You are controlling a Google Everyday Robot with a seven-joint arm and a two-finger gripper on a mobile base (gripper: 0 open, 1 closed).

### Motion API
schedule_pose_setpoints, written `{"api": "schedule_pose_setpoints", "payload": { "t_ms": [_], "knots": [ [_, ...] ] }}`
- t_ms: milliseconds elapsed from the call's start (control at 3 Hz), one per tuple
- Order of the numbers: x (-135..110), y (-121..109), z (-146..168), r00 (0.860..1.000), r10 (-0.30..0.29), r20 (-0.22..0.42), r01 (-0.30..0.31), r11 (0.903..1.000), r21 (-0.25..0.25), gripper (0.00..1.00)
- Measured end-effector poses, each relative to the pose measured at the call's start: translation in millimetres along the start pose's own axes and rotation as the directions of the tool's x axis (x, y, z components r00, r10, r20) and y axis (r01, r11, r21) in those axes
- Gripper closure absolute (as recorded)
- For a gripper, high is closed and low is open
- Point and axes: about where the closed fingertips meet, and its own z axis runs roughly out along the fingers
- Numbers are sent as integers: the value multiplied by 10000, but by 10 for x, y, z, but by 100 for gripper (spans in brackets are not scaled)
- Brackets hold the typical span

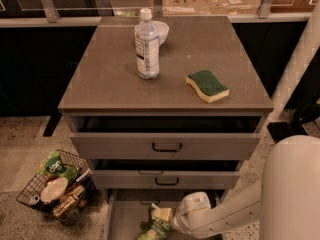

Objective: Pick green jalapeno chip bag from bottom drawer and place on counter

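Down at the near edge, the white arm (235, 215) reaches in from the right, low over the open bottom drawer (124, 218), and the gripper (175, 223) sits at the end of the rounded wrist, pressed right up against the green jalapeno chip bag (156, 226). The bag lies in that drawer with its pale top edge tilted up toward the cabinet, its right side meeting the gripper; the wrist blocks the contact, so I cannot tell how far the jaws are apart or whether they have hold of the bag. Left of the drawer, on the speckled floor, a wire basket (31, 190) holds an assortment of packets. Above the bottom drawer come 2 more, the middle drawer (125, 180) and the top drawer (115, 145), each with a black handle and both apparently pulled out a little. Then the counter (110, 81): a green-topped yellow sponge (207, 85) to the right, 1 clear water bottle (147, 46) upright near the middle, and a white bowl (162, 32) just behind it.
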Motion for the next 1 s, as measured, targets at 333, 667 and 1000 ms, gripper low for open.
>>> {"api": "schedule_pose_setpoints", "payload": {
  "t_ms": [333,667,1000],
  "knots": [
    [-149,-118,429,9972,-603,432,582,9972,474,0],
    [-149,-118,429,9972,-603,433,582,9972,474,0],
    [-164,-133,689,9965,-516,656,510,9986,100,0]
  ]
}}
